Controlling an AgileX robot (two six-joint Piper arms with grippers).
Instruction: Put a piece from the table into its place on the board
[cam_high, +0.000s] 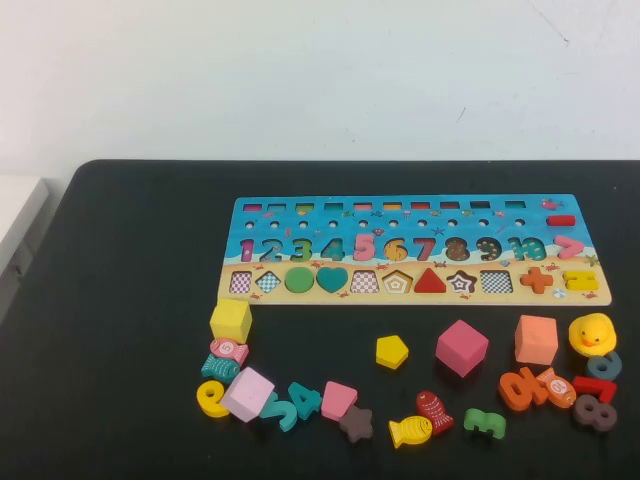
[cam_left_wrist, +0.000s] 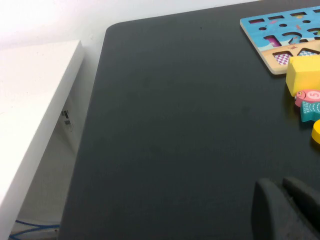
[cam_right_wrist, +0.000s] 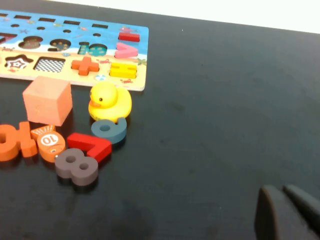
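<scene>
The puzzle board lies in the middle of the black table, with numbers and shape slots. Loose pieces lie in front of it: a yellow pentagon, a yellow cube, a pink cube, a salmon cube, a brown star, a green 3 and a teal 4. Neither gripper shows in the high view. My left gripper is shut and empty over bare table left of the pieces. My right gripper is shut and empty over bare table right of the pieces.
A yellow duck sits at the right end of the pieces, beside a blue-grey 6, a red 7 and a grey 8. A white shelf stands past the table's left edge.
</scene>
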